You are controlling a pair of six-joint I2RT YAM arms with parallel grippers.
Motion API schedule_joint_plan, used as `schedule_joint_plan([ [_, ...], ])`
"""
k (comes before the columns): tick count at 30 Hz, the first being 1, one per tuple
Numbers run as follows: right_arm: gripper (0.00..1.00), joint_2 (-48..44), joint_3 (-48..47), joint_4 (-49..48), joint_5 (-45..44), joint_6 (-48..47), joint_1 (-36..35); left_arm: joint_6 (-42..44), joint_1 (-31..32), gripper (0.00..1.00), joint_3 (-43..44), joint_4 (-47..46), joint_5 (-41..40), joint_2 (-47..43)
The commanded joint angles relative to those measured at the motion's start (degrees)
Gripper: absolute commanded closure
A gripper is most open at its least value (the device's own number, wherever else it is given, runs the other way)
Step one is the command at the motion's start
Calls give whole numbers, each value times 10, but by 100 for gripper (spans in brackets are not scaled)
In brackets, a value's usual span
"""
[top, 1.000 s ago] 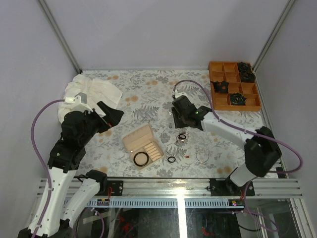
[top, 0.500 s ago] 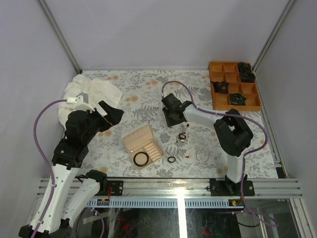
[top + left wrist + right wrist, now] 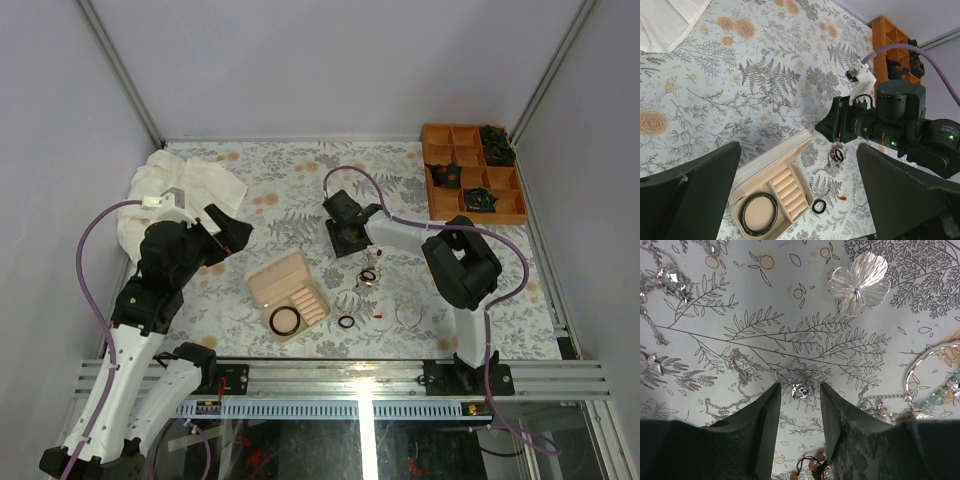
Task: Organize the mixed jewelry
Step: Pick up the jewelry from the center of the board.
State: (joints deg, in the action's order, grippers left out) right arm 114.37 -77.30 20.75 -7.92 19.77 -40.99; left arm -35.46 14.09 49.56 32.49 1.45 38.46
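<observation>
The mixed jewelry lies on the floral cloth: a dark cluster [image 3: 368, 275], a black ring [image 3: 346, 322], a red earring [image 3: 378, 318] and a thin silvery hoop [image 3: 408, 315]. A black bangle [image 3: 285, 320] sits in the open beige box [image 3: 300, 285]. My right gripper [image 3: 348, 243] is low over the cloth. In its wrist view the right gripper [image 3: 800, 388] is open, with its jaws either side of a small silver pendant on a thin chain. My left gripper [image 3: 228, 235] is open and empty, high above the box [image 3: 785, 172].
An orange compartment tray [image 3: 428, 180] with dark rosettes stands at the back right. A white cloth [image 3: 190, 182] lies at the back left. Near the right gripper are a silver flower [image 3: 859, 282], a silver bangle [image 3: 925, 360], pale teal beads [image 3: 940, 396] and brown beads [image 3: 812, 466].
The right arm has folded inward, its elbow swinging from the far right toward the middle. Its gripper has shifted left. The left arm has moved only slightly.
</observation>
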Motion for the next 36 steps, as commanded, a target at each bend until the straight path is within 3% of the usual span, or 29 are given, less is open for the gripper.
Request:
schedule_joint_plan([
  [1, 58, 11, -29, -1, -4, -12, -3, 13, -3, 0, -7, -41, -9, -1],
  [5, 62, 11, -28, 1, -4, -11, -6, 16, -3, 0, -6, -39, -10, -2],
  [13, 81, 2, -21, 16, -28, -9, -8, 16, -3, 0, -7, -38, -9, -4],
  [36, 86, -140, 73, 59, -93, -22, -6, 18, -3, 0, -12, -39, -7, -7],
])
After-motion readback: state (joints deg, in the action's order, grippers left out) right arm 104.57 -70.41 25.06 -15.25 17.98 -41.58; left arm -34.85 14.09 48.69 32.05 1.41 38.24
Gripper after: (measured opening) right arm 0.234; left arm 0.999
